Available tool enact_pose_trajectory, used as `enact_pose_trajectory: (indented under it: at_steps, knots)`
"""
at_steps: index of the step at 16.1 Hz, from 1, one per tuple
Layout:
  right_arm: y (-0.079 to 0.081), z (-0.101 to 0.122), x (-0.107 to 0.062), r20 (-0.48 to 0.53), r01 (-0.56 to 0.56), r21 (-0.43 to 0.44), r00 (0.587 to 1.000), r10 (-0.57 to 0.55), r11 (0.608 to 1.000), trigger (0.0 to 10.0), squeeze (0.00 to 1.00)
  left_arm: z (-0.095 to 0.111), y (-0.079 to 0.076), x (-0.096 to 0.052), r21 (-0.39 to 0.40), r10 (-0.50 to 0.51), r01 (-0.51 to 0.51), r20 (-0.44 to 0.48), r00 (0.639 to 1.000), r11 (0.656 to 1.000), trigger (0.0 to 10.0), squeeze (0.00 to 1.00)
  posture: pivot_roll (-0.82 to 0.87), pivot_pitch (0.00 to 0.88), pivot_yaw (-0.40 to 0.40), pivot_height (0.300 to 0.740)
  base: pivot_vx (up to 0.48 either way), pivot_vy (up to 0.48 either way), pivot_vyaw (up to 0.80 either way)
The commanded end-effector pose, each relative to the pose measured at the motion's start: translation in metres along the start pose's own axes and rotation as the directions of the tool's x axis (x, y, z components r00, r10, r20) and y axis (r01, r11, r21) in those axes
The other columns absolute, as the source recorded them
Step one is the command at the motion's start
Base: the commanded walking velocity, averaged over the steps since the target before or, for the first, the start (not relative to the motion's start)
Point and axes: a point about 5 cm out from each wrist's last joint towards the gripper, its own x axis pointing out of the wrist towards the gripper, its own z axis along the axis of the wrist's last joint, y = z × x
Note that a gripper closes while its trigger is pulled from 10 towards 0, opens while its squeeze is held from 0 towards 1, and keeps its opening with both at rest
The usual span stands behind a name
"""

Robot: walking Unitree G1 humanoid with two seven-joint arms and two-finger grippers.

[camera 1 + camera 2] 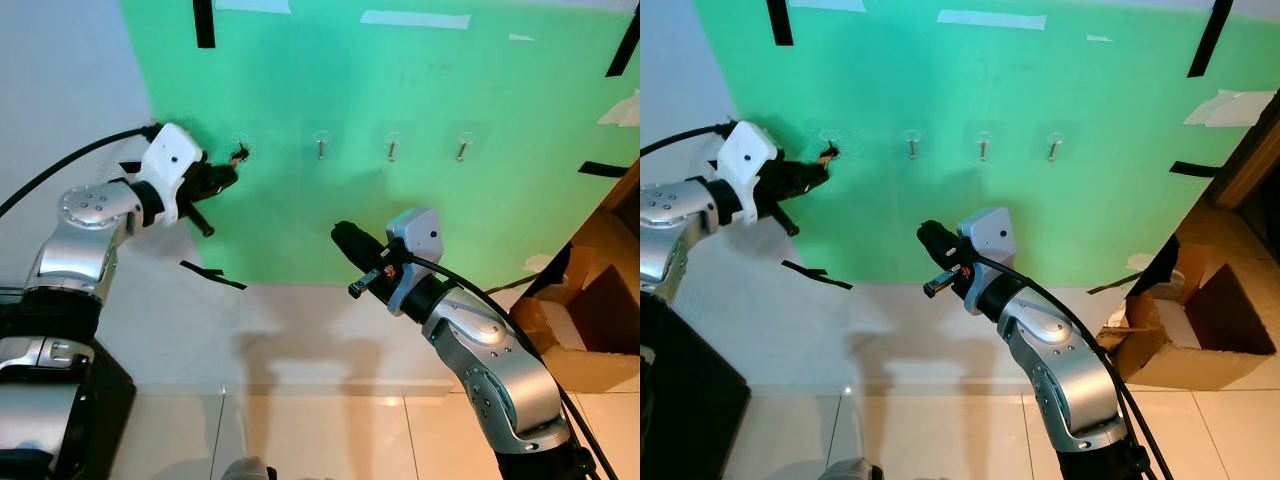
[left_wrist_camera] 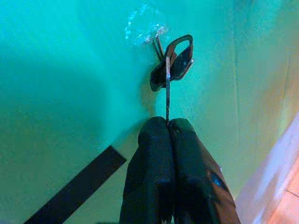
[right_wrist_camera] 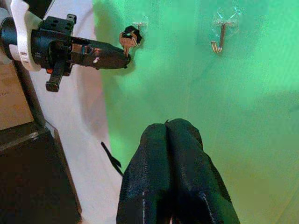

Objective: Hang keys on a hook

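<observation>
The left gripper (image 2: 167, 125) reached to the leftmost hook (image 2: 156, 39) on the green wall sheet (image 1: 420, 210), its jaws pressed together and pinching the blade of a key (image 2: 167, 88). The key's black loop (image 2: 174, 63) lay against that hook, apparently around it, though this could not be told for sure. Judged so, hanging was nearly done; release and withdrawal remained. The right gripper (image 3: 167, 128) hovered apart, jaws pressed together, holding nothing. The other hooks (image 1: 392, 147) were bare.

Left arm reaches far-left, left gripper (image 2: 167, 125) jaws pinched together; right arm is raised centre, right gripper (image 3: 166, 125) jaws closed.
</observation>
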Motion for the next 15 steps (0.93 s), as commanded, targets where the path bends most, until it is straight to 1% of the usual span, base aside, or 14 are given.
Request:
enact_pose_trajectory:
  at_steps: [1,6,9,11,14,15]
  knots:
    - [0.000,0.000,0.002,-0.009,-0.001,-0.010,1.000,0.001,1.000,10.0,0.00,0.005,0.003,-0.003,0.027,0.010,-0.011,0.010,1.000,1.000,10.0,0.00,0.02,0.000,0.008,0.740,0.000,0.000,0.00]
    - [-0.001,-0.001,0.003,-0.012,-0.001,-0.018,1.000,0.001,1.000,10.0,0.00,0.004,0.004,-0.006,0.037,0.019,-0.019,0.008,1.000,0.999,10.0,0.00,0.02,0.000,-0.002,0.740,0.000,0.000,0.00]
    - [-0.001,0.000,0.004,-0.014,-0.009,-0.025,1.000,0.008,1.000,10.0,0.00,0.007,-0.003,-0.004,0.052,-0.030,0.028,0.036,0.999,0.998,10.0,0.00,0.03,0.000,-0.004,0.740,0.000,0.000,0.00]
    - [-0.001,0.000,0.004,-0.013,-0.013,-0.029,1.000,0.013,1.000,10.0,0.00,0.010,-0.009,-0.002,0.060,-0.084,0.081,0.053,0.995,0.995,10.0,0.00,0.03,0.000,-0.001,0.740,0.000,0.000,0.00]
    - [0.001,0.000,0.005,-0.014,-0.016,-0.031,1.000,0.016,0.999,10.0,0.00,0.008,-0.009,-0.003,0.074,-0.082,0.080,0.024,0.996,0.994,10.0,0.00,0.03,0.000,0.008,0.740,0.000,0.000,0.00]
    - [0.001,-0.001,0.005,-0.015,-0.016,-0.031,1.000,0.015,0.999,10.0,0.00,0.005,-0.007,-0.004,0.094,-0.075,0.075,-0.005,0.997,0.993,10.0,0.00,0.03,0.000,0.013,0.740,0.000,0.000,0.00]
